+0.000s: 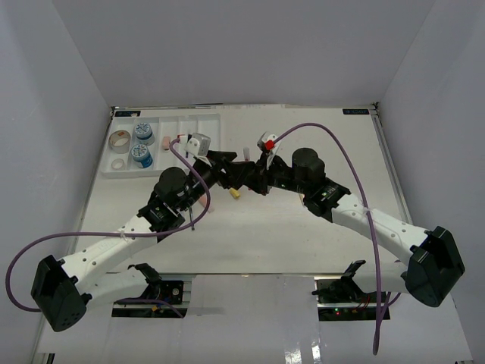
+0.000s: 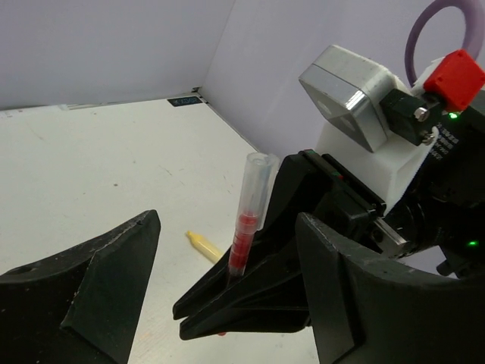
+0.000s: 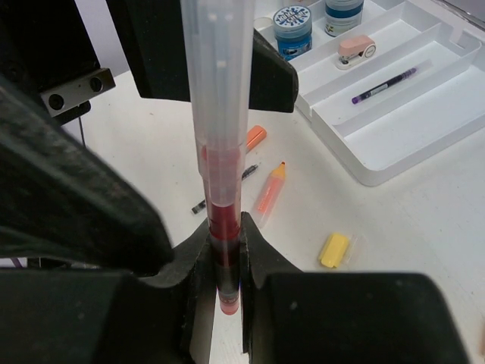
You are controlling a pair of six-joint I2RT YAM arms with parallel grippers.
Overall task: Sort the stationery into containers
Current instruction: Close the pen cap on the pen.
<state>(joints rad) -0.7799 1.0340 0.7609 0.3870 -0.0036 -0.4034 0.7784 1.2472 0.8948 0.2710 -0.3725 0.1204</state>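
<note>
My right gripper (image 3: 226, 262) is shut on a red pen (image 3: 224, 189) with a clear cap and holds it upright above the table. My left gripper (image 2: 227, 250) is open, and its two wide fingers (image 2: 91, 288) stand on either side of the right gripper's fingertips and the red pen (image 2: 246, 220). In the top view both grippers meet at mid-table, left (image 1: 226, 168) and right (image 1: 247, 171). The white compartment tray (image 3: 394, 152) holds two blue-white tubs (image 3: 292, 23), a pink eraser (image 3: 356, 49) and a purple pen (image 3: 383, 85).
On the table below lie an orange marker (image 3: 269, 189), a second orange item (image 3: 254, 136), a dark pen (image 3: 227, 188) and a yellow eraser (image 3: 333, 249). A yellow marker (image 2: 204, 246) lies beneath the grippers. The tray (image 1: 189, 121) at the far left also holds tape rolls (image 1: 119, 141).
</note>
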